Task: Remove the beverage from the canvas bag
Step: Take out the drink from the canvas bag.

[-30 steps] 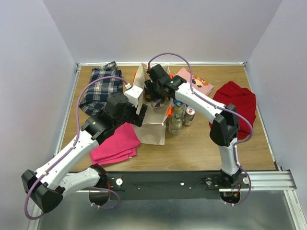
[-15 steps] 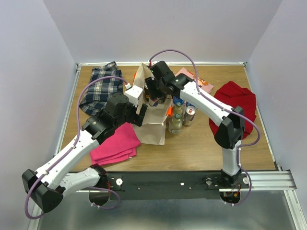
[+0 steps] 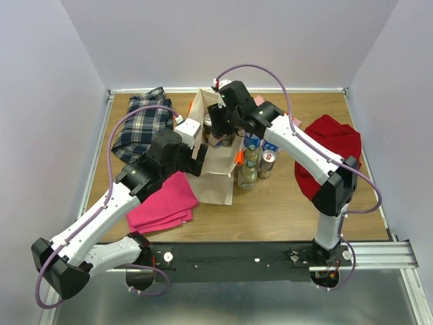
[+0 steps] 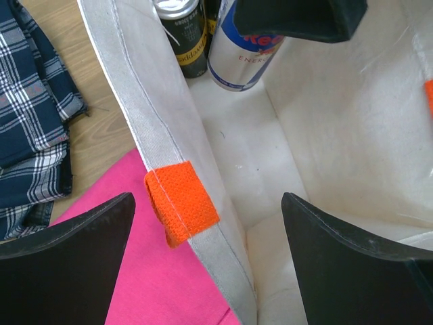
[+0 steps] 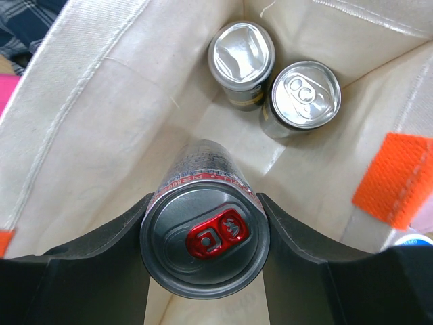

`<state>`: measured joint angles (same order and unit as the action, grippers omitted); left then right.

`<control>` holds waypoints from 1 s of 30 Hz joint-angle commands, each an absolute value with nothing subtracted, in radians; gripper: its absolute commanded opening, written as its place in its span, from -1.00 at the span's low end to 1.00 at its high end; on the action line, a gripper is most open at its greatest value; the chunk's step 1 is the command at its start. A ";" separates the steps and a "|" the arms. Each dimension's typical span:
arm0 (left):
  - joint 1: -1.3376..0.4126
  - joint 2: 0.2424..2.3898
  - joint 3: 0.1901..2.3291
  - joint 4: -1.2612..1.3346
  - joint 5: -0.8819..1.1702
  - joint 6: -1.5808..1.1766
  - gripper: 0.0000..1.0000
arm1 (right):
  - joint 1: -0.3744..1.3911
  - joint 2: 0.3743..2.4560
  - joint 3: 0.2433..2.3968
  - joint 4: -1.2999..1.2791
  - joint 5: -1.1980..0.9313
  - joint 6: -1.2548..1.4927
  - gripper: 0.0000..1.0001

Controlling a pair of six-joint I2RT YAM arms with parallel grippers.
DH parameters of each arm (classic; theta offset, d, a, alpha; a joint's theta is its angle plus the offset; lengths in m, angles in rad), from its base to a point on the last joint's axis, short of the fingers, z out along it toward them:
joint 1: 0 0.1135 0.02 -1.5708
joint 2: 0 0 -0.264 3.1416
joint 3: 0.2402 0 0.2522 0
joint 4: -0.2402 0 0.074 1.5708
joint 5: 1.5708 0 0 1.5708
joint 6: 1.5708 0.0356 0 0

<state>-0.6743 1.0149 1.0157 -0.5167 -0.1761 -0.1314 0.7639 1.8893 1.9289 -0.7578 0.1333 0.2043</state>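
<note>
- My right pincer is half closed around a tilted can, one finger on each flank just below the rim. The grip looks square and centred, which should let the can come straight up.
- The can is a slim silver one with a red pull tab. The left wrist view shows blue and red lettering on its side. No dents that I can see.
- It is inside the bag, near the middle of the opening. I cannot tell whether its base is clear of the bag floor.
- Two other cans stand together in the far corner of the bag, well apart from mine. One has a crumpled top and the other a plain silver top. I judge they won't snag the lift.
- My left pincer is wide open and holds nothing. It straddles the bag's side wall at the orange handle, with one finger outside and one inside, probably to keep the soft bag from rising with the can.
- The bag is pale canvas and stands open on the bench.
- A pink cloth lies just left of the bag.
- Bottles stand just to its right, likely the drop spot.
</note>
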 commanded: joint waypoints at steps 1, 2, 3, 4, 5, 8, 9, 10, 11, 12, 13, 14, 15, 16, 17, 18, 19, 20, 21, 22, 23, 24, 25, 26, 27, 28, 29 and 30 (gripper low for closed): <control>-0.673 1.011 1.057 -0.511 -0.193 -0.160 0.98 | 0.765 1.799 1.922 -0.752 0.087 0.207 -0.99; -0.673 1.006 1.057 -0.509 -0.187 -0.161 0.98 | 0.767 1.792 1.918 -0.750 0.086 0.209 -0.99; -0.673 1.006 1.060 -0.508 -0.184 -0.163 0.98 | 0.767 1.783 1.904 -0.749 0.084 0.212 -0.99; -0.673 1.005 1.061 -0.508 -0.181 -0.166 0.98 | 0.767 1.764 1.896 -0.744 0.083 0.213 -0.99; -0.673 1.002 1.063 -0.509 -0.179 -0.167 0.98 | 0.767 1.753 1.887 -0.739 0.081 0.216 -0.99; -0.673 1.002 1.066 -0.508 -0.175 -0.183 0.98 | 0.765 1.717 1.856 -0.727 0.075 0.225 -0.99; -0.673 1.002 1.068 -0.506 -0.170 -0.186 0.98 | 0.765 1.709 1.850 -0.724 0.074 0.229 -0.99; -0.673 1.002 1.069 -0.506 -0.170 -0.192 0.98 | 0.765 1.700 1.836 -0.719 0.072 0.232 -0.99; -0.673 1.002 1.071 -0.506 -0.169 -0.193 0.98 | 0.767 1.681 1.830 -0.716 0.071 0.238 -0.99; -0.673 1.002 1.072 -0.505 -0.169 -0.195 0.98 | 0.765 1.671 1.819 -0.710 0.069 0.241 -0.99; -0.673 0.999 1.075 -0.506 -0.170 -0.196 0.98 | 0.765 1.661 1.812 -0.704 0.068 0.242 -0.99; -0.673 0.999 1.075 -0.508 -0.173 -0.199 0.98 | 0.767 1.652 1.798 -0.703 0.064 0.247 -0.99; -0.673 0.997 1.077 -0.509 -0.173 -0.202 0.98 | 0.767 1.631 1.792 -0.698 0.061 0.248 -0.99; -0.673 0.996 1.078 -0.511 -0.178 -0.204 0.98 | 0.767 1.623 1.787 -0.693 0.060 0.252 -0.99; -0.673 0.994 1.078 -0.512 -0.178 -0.210 0.98 | 0.765 1.612 1.778 -0.690 0.061 0.256 -0.99; -0.673 0.993 1.078 -0.511 -0.179 -0.213 0.98 | 0.767 1.603 1.775 -0.689 0.064 0.262 -0.99; -0.673 0.991 1.078 -0.511 -0.181 -0.216 0.98 | 0.765 1.592 1.779 -0.696 0.074 0.268 -0.99; -0.673 0.992 1.078 -0.512 -0.184 -0.221 0.98 | 0.765 1.588 1.785 -0.704 0.080 0.279 -0.99; -0.673 0.991 1.080 -0.518 -0.187 -0.232 0.98 | 0.767 1.585 1.799 -0.710 0.077 0.281 -0.99; -0.673 0.991 1.080 -0.520 -0.189 -0.239 0.98 | 0.767 1.574 1.804 -0.715 0.074 0.284 -0.99; -0.673 0.989 1.078 -0.519 -0.187 -0.245 0.98 | 0.767 1.565 1.805 -0.710 0.069 0.285 -0.99; -0.673 0.988 1.075 -0.515 -0.187 -0.256 0.98 | 0.765 1.554 1.796 -0.706 0.064 0.287 -0.99; -0.673 0.986 1.075 -0.512 -0.186 -0.261 0.98 | 0.767 1.545 1.793 -0.695 0.063 0.287 -0.99; -0.673 0.986 1.075 -0.512 -0.186 -0.261 0.98 | 0.765 1.528 1.789 -0.692 0.063 0.287 -0.99; -0.673 0.986 1.077 -0.509 -0.186 -0.262 0.98 | 0.765 1.520 1.786 -0.690 0.072 0.290 -0.99; -0.673 0.986 1.080 -0.509 -0.186 -0.262 0.98 | 0.765 1.516 1.784 -0.692 0.075 0.290 -0.99; -0.673 0.989 1.081 -0.509 -0.187 -0.259 0.98 | 0.765 1.502 1.784 -0.695 0.077 0.291 -0.99; -0.673 0.988 1.086 -0.512 -0.193 -0.256 0.98 | 0.767 1.496 1.783 -0.696 0.084 0.291 -0.99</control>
<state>-0.6743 1.0061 1.0538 -0.5171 -0.1757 -0.2379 0.7639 1.5745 1.7744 -0.7570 0.0845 0.2718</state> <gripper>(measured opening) 0.990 0.629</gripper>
